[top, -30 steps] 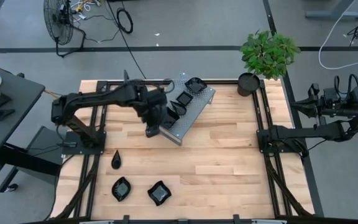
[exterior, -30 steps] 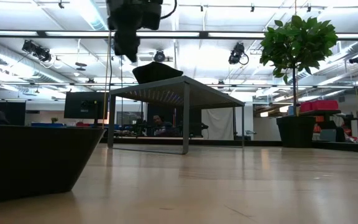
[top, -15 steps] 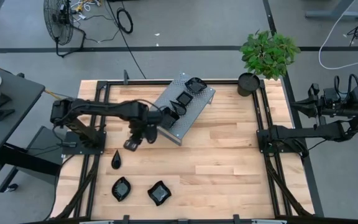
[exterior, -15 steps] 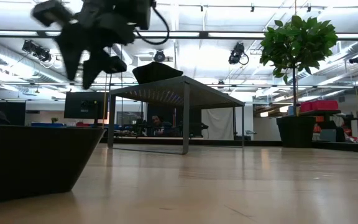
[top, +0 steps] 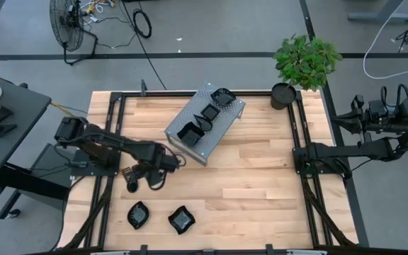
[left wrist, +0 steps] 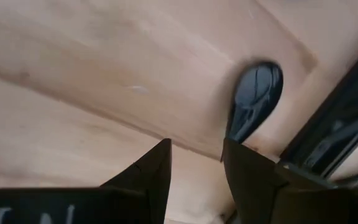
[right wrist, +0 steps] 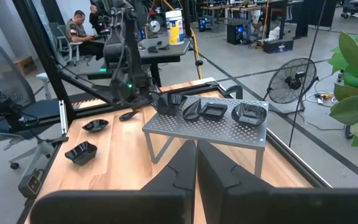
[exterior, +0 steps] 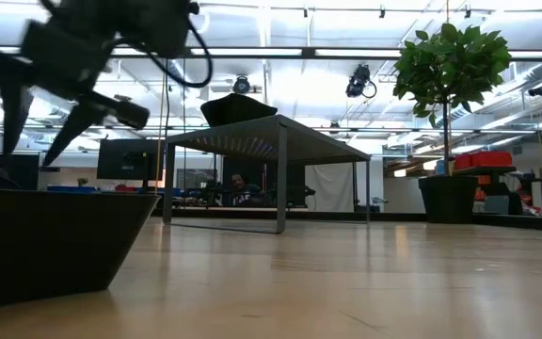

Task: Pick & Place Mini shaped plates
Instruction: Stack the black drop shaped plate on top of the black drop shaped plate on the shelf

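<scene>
Four mini shaped plates already sit on the perforated grey metal stand (top: 205, 122) at the far side of the bench (top: 246, 184): a square plate (top: 188, 132), a teardrop plate (top: 200, 125), another square one (top: 210, 112) and a wavy-rimmed plate (top: 222, 97) at the far end. Three are left down on the wood. The teardrop plate on the bench (top: 132, 183) lies right at the left claw (top: 142, 177), just ahead of its fingertips in the left wrist view (left wrist: 253, 99). The other two, a leaf-shaped plate (top: 138, 214) and a wavy square plate (top: 181, 219), lie beyond it toward the near edge, well apart from the claw.

The left claw hangs low over the bench, released, its two fingers parted with nothing between them. By the look of it, the teardrop is the next pick, and the grasp has not begun.

The right claw (right wrist: 196, 163) waits clenched and empty off the bench's right side, well away from every plate.

So the job looks a little past halfway: four placed, three to go.
</scene>
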Robot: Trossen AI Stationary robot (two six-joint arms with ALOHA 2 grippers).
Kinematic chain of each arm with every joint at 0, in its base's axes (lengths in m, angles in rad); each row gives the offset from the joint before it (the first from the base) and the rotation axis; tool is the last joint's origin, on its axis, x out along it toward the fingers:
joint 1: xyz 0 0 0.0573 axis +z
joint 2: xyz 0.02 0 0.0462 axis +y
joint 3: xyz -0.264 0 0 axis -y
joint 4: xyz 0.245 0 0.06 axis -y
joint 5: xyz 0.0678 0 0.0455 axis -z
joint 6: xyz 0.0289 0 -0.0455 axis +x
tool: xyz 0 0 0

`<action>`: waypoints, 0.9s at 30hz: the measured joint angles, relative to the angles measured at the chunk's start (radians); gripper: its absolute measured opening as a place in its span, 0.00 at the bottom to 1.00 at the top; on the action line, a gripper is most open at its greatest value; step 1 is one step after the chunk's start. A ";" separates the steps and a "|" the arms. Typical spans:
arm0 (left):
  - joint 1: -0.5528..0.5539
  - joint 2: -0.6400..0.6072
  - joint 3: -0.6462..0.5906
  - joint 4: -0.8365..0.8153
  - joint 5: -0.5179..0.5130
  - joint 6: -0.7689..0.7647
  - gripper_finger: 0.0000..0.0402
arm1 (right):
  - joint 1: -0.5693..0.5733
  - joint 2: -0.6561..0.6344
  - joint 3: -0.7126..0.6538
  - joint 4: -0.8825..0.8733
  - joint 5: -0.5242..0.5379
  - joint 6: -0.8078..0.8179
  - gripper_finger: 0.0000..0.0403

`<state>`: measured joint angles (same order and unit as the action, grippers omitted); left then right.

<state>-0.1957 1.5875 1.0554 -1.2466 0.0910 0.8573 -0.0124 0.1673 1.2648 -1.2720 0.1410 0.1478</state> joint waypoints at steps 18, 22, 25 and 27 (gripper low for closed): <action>-0.078 0.000 -0.179 0.078 -0.019 0.072 0.37 | 0.000 0.000 0.000 0.000 0.000 0.000 0.05; -0.078 0.000 -0.206 0.093 -0.019 0.071 0.37 | 0.000 0.000 0.000 0.000 0.000 0.000 0.05; -0.078 0.000 -0.235 0.110 -0.016 0.071 0.37 | 0.000 0.000 0.000 0.000 0.000 0.000 0.05; -0.078 0.000 -0.248 0.118 -0.016 0.071 0.37 | 0.000 0.000 0.000 0.000 0.000 0.000 0.05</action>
<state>-0.2737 1.5879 0.8074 -1.1288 0.0746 0.9283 -0.0124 0.1673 1.2651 -1.2719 0.1413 0.1479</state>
